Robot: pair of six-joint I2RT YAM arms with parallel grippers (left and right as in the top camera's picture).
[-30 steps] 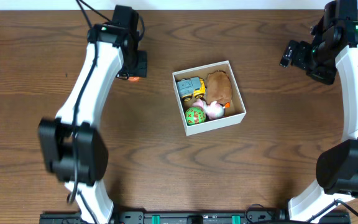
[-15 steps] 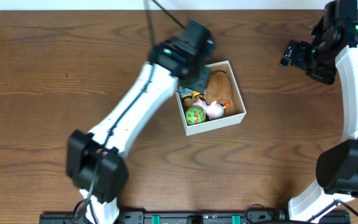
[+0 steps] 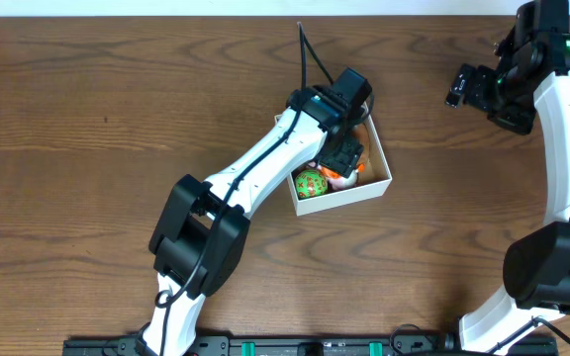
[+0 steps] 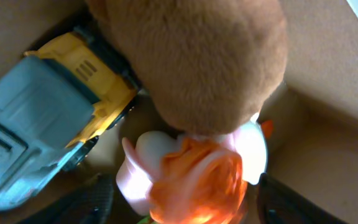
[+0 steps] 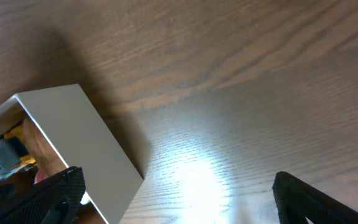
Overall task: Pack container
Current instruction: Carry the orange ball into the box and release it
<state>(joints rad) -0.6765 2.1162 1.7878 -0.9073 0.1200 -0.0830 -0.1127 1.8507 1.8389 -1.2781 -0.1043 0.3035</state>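
Observation:
The container [image 3: 346, 197], a white-walled open box with a tan inside, sits mid-table. My left gripper [image 3: 341, 159] reaches down inside it, open. A blurred orange toy [image 4: 197, 180] lies between its spread fingers [image 4: 95, 202], clear of both. Just past it are a pink-white toy [image 4: 140, 163], a brown plush [image 4: 210, 56] and a blue and yellow truck [image 4: 42, 124]. A green ball [image 3: 311, 183] lies in the box's near left corner. My right gripper [image 3: 460, 87] is open and empty over bare table at the far right, with the container's white wall [image 5: 79, 137] at its left.
The left arm [image 3: 265, 163] stretches across the table and covers much of the box from above. Dark wooden table [image 3: 87, 119] surrounds the box on all sides. The right arm's links [image 3: 562, 119] stand along the right edge.
My left arm has swung right from the far left of the table to over the box and lowered its gripper inside, bringing the orange toy. The right arm has not moved.

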